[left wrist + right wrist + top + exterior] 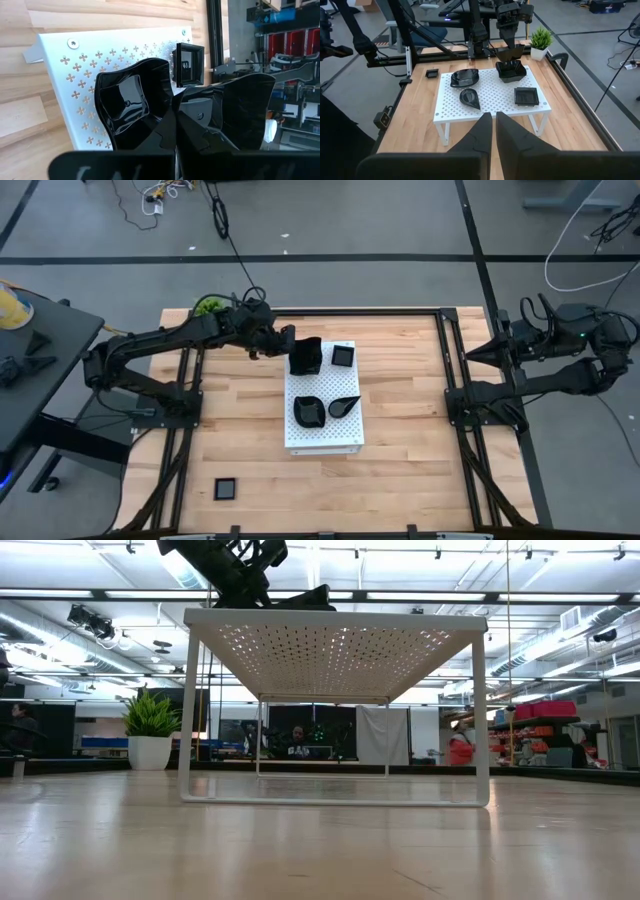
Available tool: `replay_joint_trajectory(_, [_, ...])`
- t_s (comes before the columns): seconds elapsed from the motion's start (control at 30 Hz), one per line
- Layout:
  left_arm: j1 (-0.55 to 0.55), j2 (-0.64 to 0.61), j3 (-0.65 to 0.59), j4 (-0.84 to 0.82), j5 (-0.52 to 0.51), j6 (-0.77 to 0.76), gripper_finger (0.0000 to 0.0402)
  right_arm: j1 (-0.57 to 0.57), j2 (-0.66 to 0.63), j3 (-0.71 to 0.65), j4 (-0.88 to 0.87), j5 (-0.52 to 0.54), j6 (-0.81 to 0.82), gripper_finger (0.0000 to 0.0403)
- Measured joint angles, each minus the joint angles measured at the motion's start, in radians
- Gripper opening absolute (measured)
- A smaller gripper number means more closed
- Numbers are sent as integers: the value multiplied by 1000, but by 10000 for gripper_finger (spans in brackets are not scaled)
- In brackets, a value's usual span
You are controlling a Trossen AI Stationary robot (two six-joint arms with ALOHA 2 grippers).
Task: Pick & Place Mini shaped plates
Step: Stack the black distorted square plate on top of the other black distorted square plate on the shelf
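On the white perforated board point(324, 442), raised on legs above the wooden tabletop point(400, 480), four mini shaped plates are seen: a wavy-edged dish point(305, 357) at the board's far left corner, a small square dish point(343, 356) at its far right corner, a rounded dish point(309, 410) and a teardrop dish point(342, 407) near its middle. The wavy-edged dish is pinched at its rim by the clenched left claw point(292, 350), while another square dish point(226, 489) lies on the tabletop well off the board's near left corner. The right claw point(494, 125) is held well to the right of the board, its fingers clenched on nothing.
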Motion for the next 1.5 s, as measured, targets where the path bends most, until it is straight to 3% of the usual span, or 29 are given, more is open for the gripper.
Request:
replay_joint_trajectory(0.93, [31,53,-1,-19,59,-27,1,0,0,0,0,0,0,29])
replay_joint_trajectory(1.5, [34,53,-1,-119,24,-38,1,0,0,0,0,0,0,29])
